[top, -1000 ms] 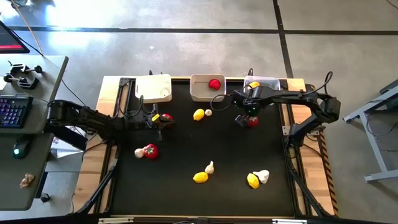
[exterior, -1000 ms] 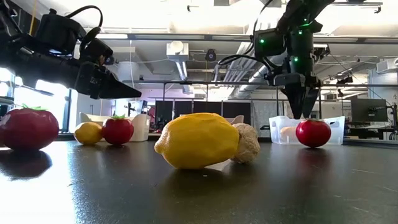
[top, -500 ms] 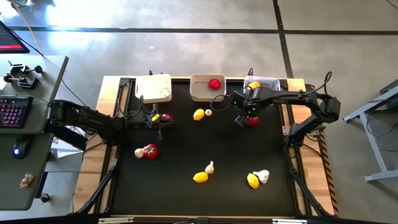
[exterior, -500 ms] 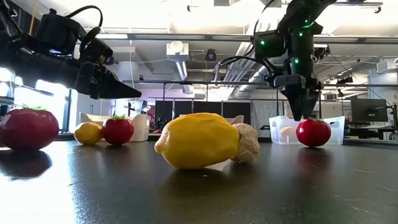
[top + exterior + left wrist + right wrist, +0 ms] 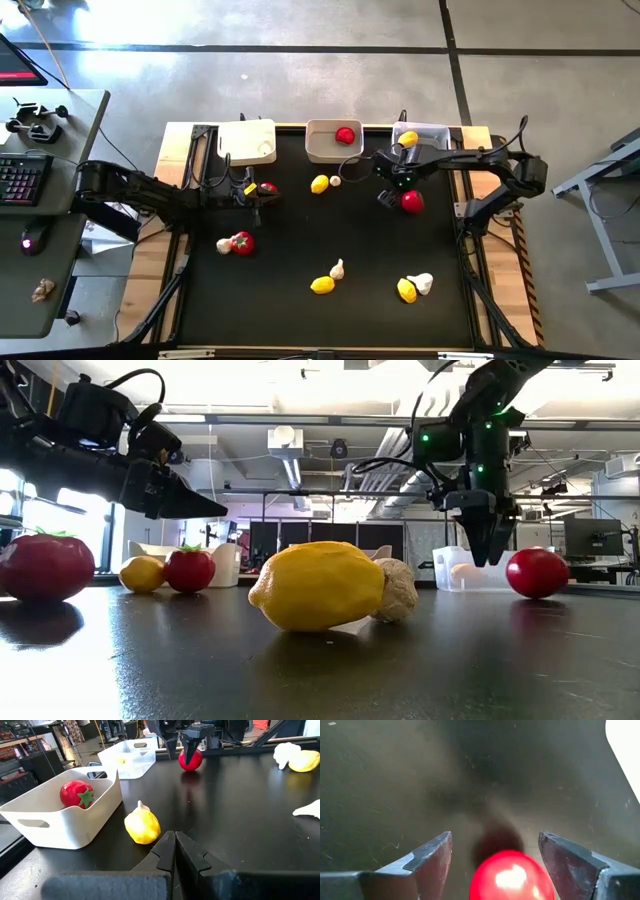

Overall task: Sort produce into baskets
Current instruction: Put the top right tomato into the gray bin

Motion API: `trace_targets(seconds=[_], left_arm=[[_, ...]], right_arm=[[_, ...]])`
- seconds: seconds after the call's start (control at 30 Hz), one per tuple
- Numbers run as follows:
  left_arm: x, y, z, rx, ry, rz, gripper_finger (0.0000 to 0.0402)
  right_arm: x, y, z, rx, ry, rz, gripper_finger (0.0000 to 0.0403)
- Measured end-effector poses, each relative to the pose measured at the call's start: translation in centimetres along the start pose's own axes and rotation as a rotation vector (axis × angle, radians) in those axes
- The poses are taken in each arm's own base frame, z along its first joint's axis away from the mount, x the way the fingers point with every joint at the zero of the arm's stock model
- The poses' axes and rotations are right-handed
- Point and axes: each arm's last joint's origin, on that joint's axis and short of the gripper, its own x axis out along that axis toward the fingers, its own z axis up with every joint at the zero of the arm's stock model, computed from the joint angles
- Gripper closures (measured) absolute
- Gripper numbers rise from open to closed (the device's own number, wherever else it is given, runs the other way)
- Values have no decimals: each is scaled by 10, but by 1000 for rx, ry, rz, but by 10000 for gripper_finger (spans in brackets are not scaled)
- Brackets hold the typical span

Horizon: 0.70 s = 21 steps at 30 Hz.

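Tomato [image 5: 411, 201] near the right arm has shifted: a second ago it sat under the right gripper [image 5: 387, 197], now it lies on the mat just beside it, toward the table's right edge. Low view agrees, the tomato [image 5: 537, 572] apart from the fingertips [image 5: 487, 550], rolled clear. Right wrist view shows the fingers spread wide with the red top of the tomato [image 5: 512, 876] between them but not pinched. Judgement: the grab missed or nudged it; the piece is loose, not held, and needs a fresh approach.

Left gripper [image 5: 254, 196] hovers above the mat beside another tomato [image 5: 267, 188], fingers pressed together, empty.

Baskets along the far edge: white basket [image 5: 246, 141], no produce visible; middle basket [image 5: 322, 146] holding one tomato [image 5: 346, 135]; clear basket [image 5: 432, 131] with a lemon [image 5: 408, 138].

On the mat unsorted:
- lemon [image 5: 319, 184] with small garlic [image 5: 335, 181]
- tomato [image 5: 242, 242] with garlic [image 5: 224, 245]
- lemon [image 5: 322, 285] and garlic [image 5: 338, 268]
- lemon [image 5: 407, 291] and garlic [image 5: 422, 283]

Sorting barely begun. Round pieces roll easily.
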Motion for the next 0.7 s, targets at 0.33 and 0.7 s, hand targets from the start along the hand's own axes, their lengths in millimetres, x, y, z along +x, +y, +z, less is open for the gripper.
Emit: trace_targets(seconds=[0.33,0.7], left_arm=[[0,0,0,-1,0,0,402],[0,0,1,10,-8,1,401]], right_arm=[[0,0,0,-9,3,-1,146],[-23,10,-3,-61,60,-25,157]])
